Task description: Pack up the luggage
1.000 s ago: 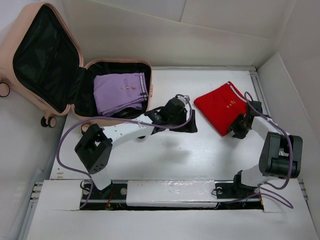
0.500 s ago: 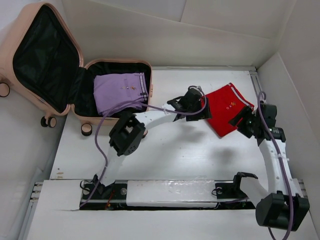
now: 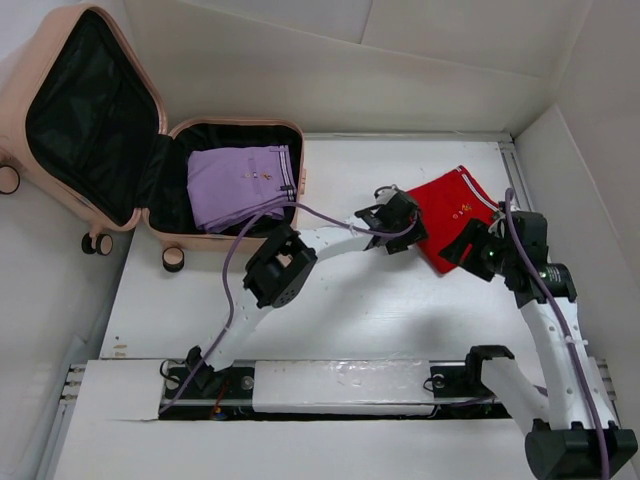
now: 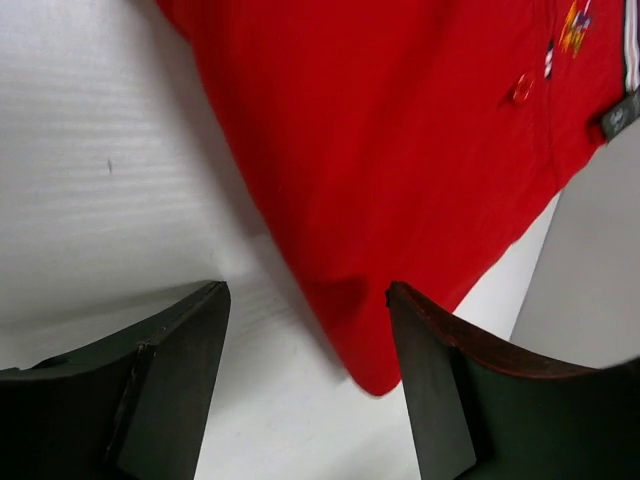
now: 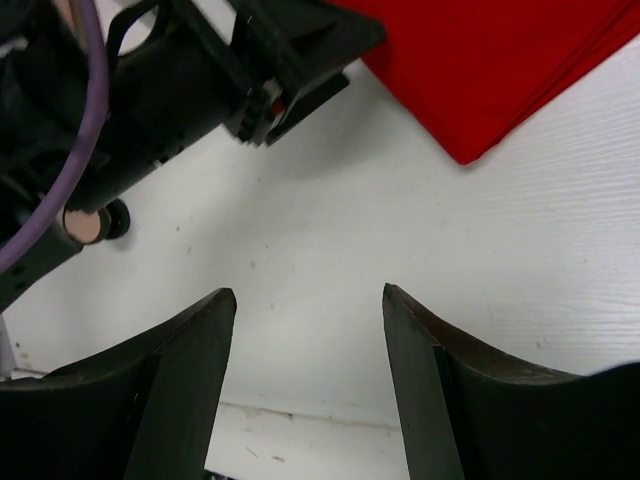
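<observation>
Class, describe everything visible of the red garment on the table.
The red garment is folded, bright red cloth with a red button, a small stitched emblem and striped edge trim. It lies flat on the white table, apart from the luggage; the open left claw straddles one corner.

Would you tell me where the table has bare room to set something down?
Free: the table's back, between luggage and red garment; the near middle, between the two arms. Crowded: left claw at the red garment's left corner, right claw over its near right side.
</observation>
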You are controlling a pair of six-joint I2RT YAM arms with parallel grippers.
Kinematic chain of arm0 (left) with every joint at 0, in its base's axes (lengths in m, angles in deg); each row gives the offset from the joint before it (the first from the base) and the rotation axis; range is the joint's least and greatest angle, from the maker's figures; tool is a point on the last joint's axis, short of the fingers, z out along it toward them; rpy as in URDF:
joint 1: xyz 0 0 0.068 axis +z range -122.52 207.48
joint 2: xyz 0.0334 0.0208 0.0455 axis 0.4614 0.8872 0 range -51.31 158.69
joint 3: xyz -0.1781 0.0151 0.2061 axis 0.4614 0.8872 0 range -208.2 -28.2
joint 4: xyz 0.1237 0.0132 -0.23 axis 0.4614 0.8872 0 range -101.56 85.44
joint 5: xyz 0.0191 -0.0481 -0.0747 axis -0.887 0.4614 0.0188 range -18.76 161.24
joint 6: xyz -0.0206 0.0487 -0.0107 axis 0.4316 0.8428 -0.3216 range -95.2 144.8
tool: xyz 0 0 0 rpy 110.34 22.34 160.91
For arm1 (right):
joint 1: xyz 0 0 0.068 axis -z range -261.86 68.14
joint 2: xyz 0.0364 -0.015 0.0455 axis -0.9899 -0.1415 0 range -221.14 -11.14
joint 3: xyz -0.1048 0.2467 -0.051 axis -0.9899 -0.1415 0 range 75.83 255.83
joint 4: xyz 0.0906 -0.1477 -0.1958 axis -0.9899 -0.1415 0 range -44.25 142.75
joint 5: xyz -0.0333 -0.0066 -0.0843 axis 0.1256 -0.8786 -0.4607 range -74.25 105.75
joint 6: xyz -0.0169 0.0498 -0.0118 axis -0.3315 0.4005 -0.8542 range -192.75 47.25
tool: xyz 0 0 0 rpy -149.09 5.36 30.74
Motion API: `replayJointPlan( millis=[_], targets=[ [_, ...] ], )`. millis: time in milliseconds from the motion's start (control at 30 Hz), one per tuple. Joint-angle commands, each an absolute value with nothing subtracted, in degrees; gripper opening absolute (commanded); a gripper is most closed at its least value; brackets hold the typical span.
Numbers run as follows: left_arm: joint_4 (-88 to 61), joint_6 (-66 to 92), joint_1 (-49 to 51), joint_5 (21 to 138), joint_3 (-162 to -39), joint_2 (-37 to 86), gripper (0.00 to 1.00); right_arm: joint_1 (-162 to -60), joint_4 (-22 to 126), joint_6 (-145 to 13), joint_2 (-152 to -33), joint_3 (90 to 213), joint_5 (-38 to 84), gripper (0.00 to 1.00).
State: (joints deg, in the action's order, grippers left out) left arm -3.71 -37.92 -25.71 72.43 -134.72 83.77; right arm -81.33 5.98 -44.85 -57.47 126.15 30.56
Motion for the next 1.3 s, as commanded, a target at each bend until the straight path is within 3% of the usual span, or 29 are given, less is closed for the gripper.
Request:
replayJointPlan(
  millis=[0, 233, 367, 400, 433, 600, 833, 1033, 1267],
  targets=[
    [0.8, -44.3, -25.6, 66.8, -138.8, 87.4, 0.61, -84.6, 4.8, -45.1, -56.4, 129.3, 31.1, 0.67],
    [5.9, -48.7, -25.6, 64.3, -145.8, 93.3, 0.58, -88.4, 5.4, -43.9, -54.7, 131.8, 33.5, 0.67],
    [7.6, -50.2, -25.6, 64.3, -149.7, 95.4, 0.26, -90.5, 5.4, -43.9, -54.2, 134.4, 33.5, 0.67],
    [8.2, -50.2, -25.6, 64.3, -150.4, 96.0, 0.03, -90.5, 5.4, -43.9, -54.2, 135.0, 33.5, 0.67],
    [8.7, -49.1, -24.8, 63.6, -151.0, 95.4, 0.00, -91.1, 4.7, -43.9, -54.2, 135.9, 32.9, 0.67],
    [7.2, -38.1, -22.7, 61.6, -150.3, 86.2, 0.00, -92.9, 3.4, -43.9, -53.0, 138.1, 28.6, 0.67],
    [7.9, -22.8, -14.4, 67.9, -147.8, 70.2, 0.00, -93.5, 3.4, -43.9, -53.5, 139.8, 28.1, 0.66],
    [11.9, -12.9, 2.4, 76.5, -146.0, 59.2, 0.00, -93.5, 4.5, -44.4, -53.5, 137.8, 26.8, 0.66],
    [9.1, -10.6, 24.6, 86.0, -126.9, 49.2, 0.00, -93.5, 4.5, -44.4, -52.4, 136.6, 25.6, 0.66]
  ],
)
